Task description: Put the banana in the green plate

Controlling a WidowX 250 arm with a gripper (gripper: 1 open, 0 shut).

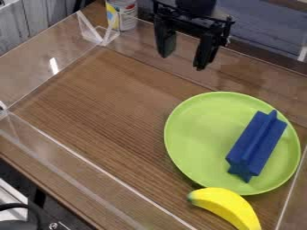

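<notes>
The banana point(227, 207), small, smooth and yellow, lies on the wooden table near the front right corner, just outside the rim of the green plate point(198, 135). A blue ridged block point(257, 145) rests on the right half of that plate. My gripper point(184, 50) hangs at the back of the table, well away from both banana and plate, pointing down. Its dark fingers point(203, 56) stand apart and nothing is between them.
A clear plastic wall point(54, 157) rings the wooden table. At the back left stand a bent clear sheet point(96, 34) and a white bottle with a yellow label point(120, 14).
</notes>
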